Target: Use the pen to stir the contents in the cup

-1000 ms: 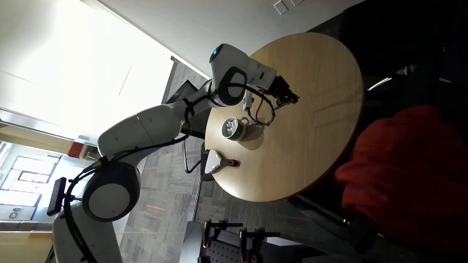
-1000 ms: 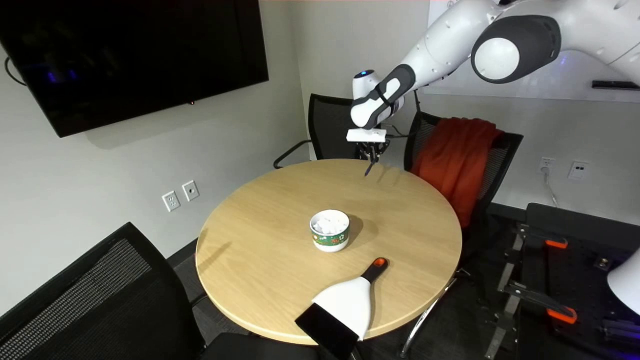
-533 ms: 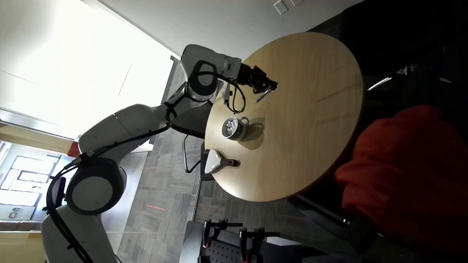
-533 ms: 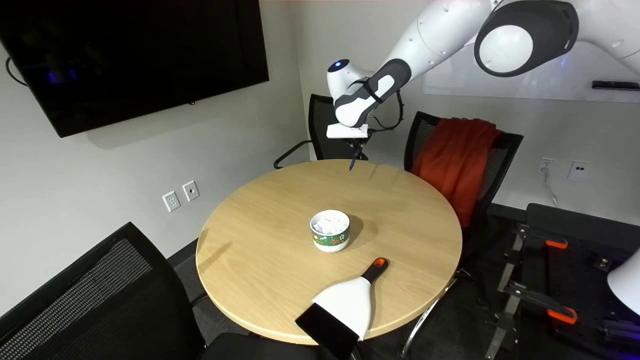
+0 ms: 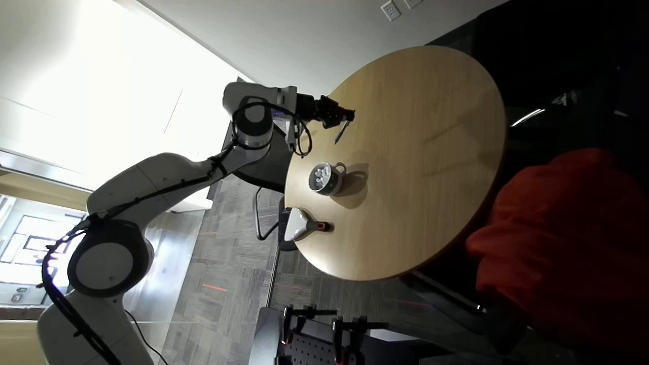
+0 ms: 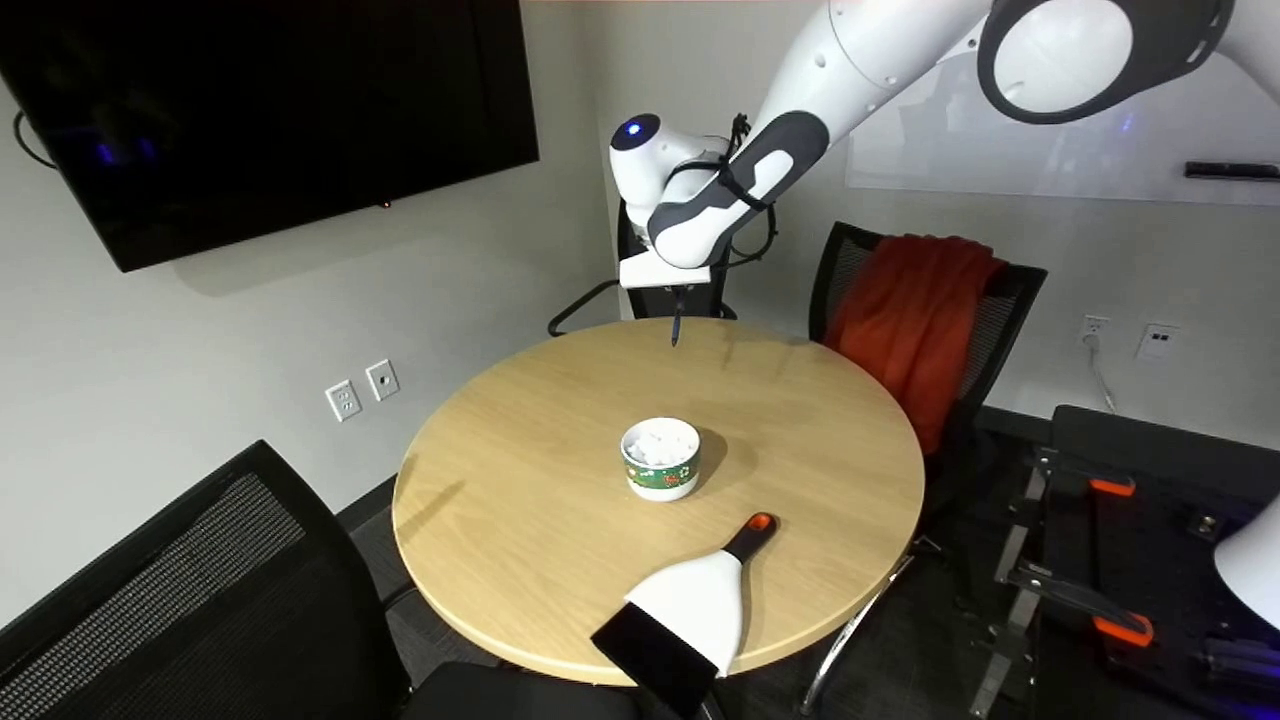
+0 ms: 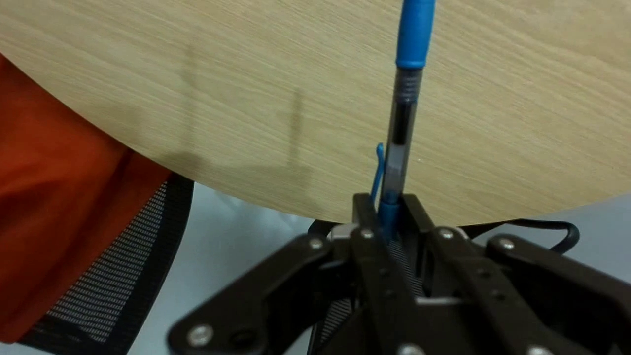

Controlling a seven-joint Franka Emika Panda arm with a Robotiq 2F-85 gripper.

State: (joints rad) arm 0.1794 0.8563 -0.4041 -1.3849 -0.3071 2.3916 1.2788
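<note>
While the pen (image 7: 405, 111) is clamped by the gripper (image 7: 388, 207), the cup (image 6: 661, 480) is found upright on the table (image 6: 540, 540), apart from the gripper.

Blue-and-clear pen (image 7: 403, 118), white cup (image 6: 662, 480) with green pattern, red cloth (image 6: 915, 325), tan tabletop (image 6: 530, 490)

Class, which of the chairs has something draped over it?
In an exterior view, the rightmost chair: red cloth drapes its back. The leftmost chair and the partly hidden chair behind the arm look plain black.
</note>
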